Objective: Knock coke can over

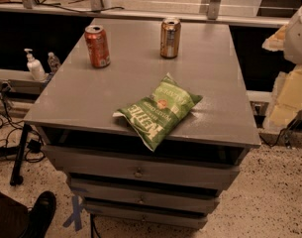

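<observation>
The coke can (97,46), red-orange with white lettering and a silver top, stands upright at the back left of the grey cabinet top (116,90). A gold-brown can (170,37) stands upright at the back middle, well apart from it. My gripper (288,95) shows as pale white and yellowish parts at the right edge of the view, off the right side of the cabinet and far from the coke can. It holds nothing that I can see.
A green chip bag (158,110) lies near the front edge, overhanging it slightly. The cabinet has several drawers (138,171) below. A soap dispenser (34,66) and a small bottle stand on a ledge to the left. A person's shoe (39,213) and cables lie on the floor at the left.
</observation>
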Tool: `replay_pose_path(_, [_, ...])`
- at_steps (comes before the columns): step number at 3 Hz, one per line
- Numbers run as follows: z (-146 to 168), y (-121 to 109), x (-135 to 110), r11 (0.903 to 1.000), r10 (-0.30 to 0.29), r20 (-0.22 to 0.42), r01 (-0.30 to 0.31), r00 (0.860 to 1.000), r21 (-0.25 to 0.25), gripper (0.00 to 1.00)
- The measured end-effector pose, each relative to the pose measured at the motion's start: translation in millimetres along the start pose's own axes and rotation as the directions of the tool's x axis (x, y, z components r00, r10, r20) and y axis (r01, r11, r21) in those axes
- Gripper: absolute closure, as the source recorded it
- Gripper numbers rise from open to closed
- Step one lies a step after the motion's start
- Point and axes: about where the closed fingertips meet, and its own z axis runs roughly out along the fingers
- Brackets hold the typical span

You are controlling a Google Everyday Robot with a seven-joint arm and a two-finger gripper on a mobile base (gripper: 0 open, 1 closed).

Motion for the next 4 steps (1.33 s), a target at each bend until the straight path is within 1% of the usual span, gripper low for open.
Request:
replay_pose_path(1, [0.0, 0.0, -0.1, 1.0, 0.0, 0.0, 0.0, 1.0, 0.0, 0.0])
replay_pose_path(2, [19.5, -1.9, -25.0, 0.9997, 0.022, 0.073, -0.022, 0.997, 0.0, 0.0])
replay_pose_path(3, [56.8, -3.4, -72.7, 0.9972, 0.072, 0.2, -0.066, 0.977, -0.033, 0.0])
replay_pose_path(4, [93.3, -3.2, -121.3, 0.9877, 0.147, 0.349, -0.119, 0.925, -0.102, 0.0])
